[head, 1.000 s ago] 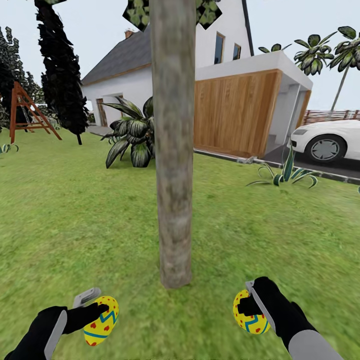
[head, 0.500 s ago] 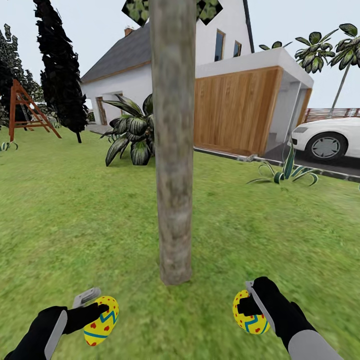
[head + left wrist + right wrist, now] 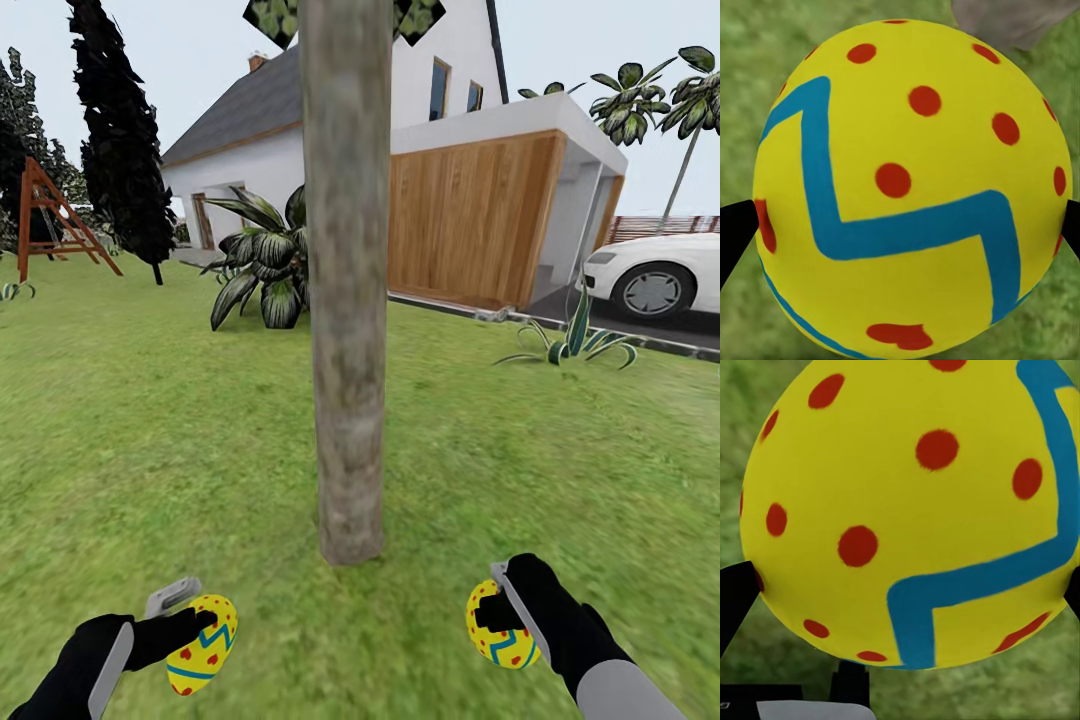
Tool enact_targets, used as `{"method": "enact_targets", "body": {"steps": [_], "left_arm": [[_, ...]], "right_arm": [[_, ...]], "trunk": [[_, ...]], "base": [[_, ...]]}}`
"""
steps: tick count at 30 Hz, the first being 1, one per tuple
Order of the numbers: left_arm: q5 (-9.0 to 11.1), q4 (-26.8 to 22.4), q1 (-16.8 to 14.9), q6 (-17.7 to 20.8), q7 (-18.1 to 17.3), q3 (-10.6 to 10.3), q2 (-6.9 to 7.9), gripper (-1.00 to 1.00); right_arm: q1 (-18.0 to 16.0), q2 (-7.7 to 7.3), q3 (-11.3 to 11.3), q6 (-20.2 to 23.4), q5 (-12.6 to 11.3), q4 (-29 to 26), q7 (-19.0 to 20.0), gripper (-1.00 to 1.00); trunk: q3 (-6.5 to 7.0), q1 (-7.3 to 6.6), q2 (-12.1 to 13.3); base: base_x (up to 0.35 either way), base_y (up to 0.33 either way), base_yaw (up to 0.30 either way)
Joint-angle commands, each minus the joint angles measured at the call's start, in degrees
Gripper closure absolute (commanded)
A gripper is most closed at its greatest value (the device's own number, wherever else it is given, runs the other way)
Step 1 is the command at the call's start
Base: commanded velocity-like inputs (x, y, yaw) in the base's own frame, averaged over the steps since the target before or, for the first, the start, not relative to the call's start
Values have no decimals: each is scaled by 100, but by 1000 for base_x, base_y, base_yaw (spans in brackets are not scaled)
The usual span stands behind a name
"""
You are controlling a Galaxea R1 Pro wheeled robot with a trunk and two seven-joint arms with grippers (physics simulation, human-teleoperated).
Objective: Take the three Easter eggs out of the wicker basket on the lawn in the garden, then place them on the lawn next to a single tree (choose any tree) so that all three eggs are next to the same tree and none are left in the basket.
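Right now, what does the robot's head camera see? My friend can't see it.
Each gripper holds a yellow Easter egg, left egg and right egg, above the lawn before a thick tree trunk. Behind stand a white house and white car.

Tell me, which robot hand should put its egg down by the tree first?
Either: the left gripper and right gripper each hold a yellow blue-zigzag, red-dotted egg about equally near the thick grey-brown trunk.
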Motion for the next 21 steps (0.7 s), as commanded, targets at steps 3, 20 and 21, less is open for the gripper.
{"method": "enact_targets", "body": {"steps": [3,20,21], "left_arm": [[27,-54,-4,33,12,55,87,100],[53,-72,-4,44,-46,18,997,100],[58,-72,-4,43,-49,17,993,100]], "right_arm": [[-4,-9,19,24,-9,-6,11,100],[-4,-10,27,17,9,2,9,100],[-4,-8,27,17,9,2,9,100]], "trunk": [[-60,66,-125],[-366,439,-807],[-383,461,-847]], "base": [[0,0,0],[0,0,0],[0,0,0]]}}
